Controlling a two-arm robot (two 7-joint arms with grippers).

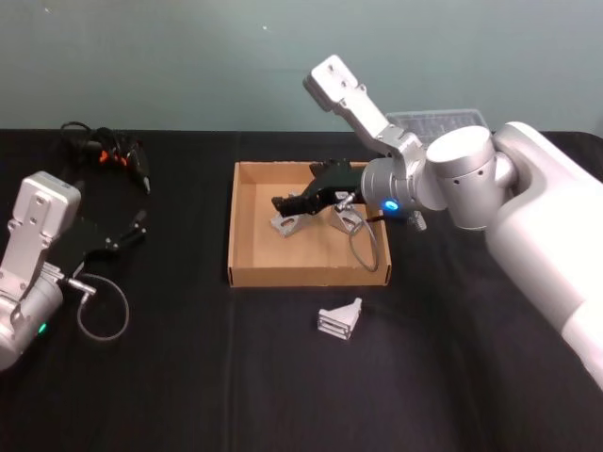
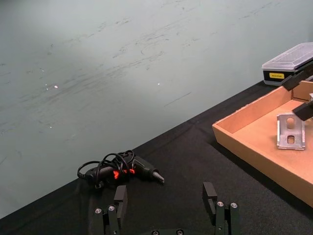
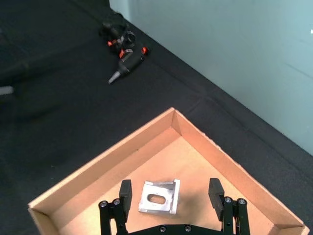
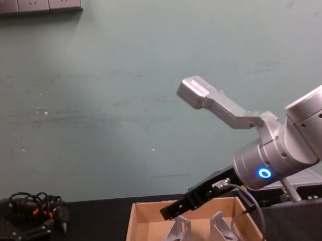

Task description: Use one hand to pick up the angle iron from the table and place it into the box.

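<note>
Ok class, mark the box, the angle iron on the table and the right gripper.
box (image 1: 307,276), head view, near wall.
angle iron (image 1: 340,320), head view, its middle.
right gripper (image 3: 170,188), right wrist view, between fingertips.

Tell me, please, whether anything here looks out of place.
One small silver metal angle iron lies on the black table, outside the shallow tan cardboard box; two more angle irons stand inside, where the open right gripper hovers. The left gripper sits parked at the left. Nothing looks damaged.

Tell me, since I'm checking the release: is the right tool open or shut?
Open: the right tool's fingers stand apart; the angle iron lies on the box floor between them, touching neither.
</note>
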